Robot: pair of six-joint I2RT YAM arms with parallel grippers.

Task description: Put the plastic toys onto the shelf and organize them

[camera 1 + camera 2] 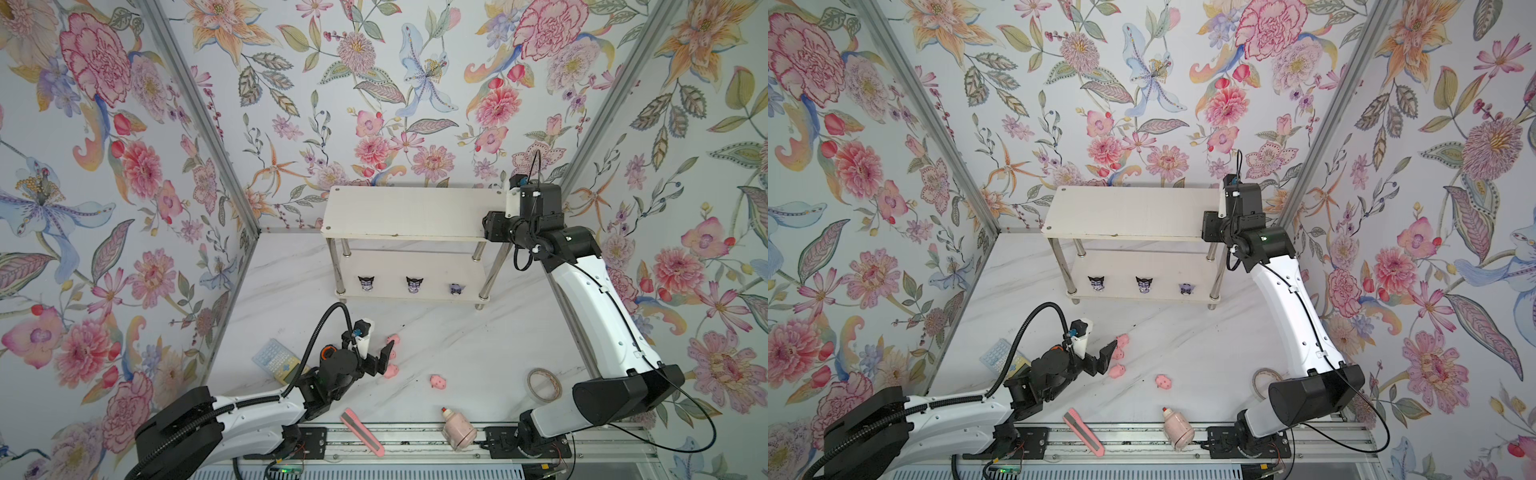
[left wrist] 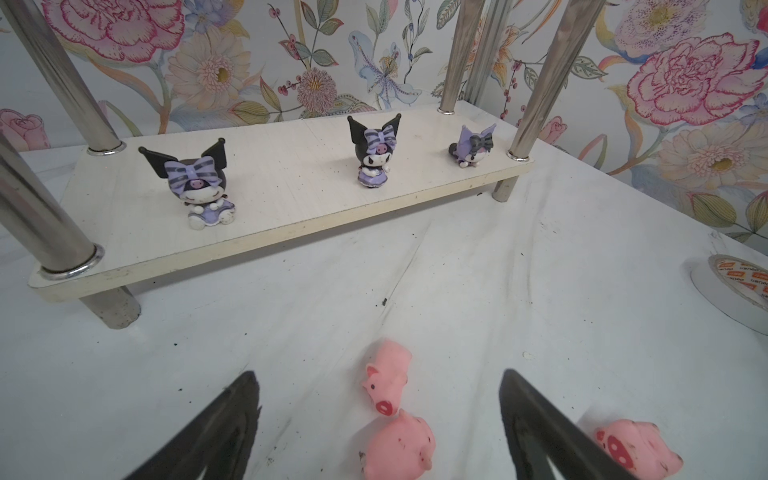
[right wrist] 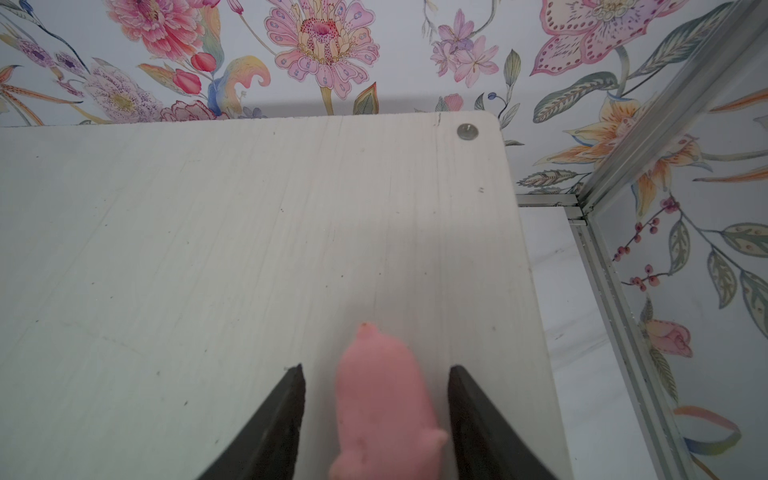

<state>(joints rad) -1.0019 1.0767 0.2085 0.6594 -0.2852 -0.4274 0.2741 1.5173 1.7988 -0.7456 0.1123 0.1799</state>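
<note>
Marble tabletop (image 1: pixel 415 353) holds tiny pink pigs (image 2: pixel 386 382) with red snouts.

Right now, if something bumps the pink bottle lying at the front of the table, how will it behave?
The bottle lies on its side and looks round, so it would probably roll. Its base overlaps the front rail, which might check or divert it.

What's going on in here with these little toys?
Two robot arms are putting toys on a white two-tier shelf. The right gripper, open, straddles a small pink plastic pig on the top board. The left gripper hovers open over more pink pigs on the table. Three purple horned figurines are on the lower board.
</note>
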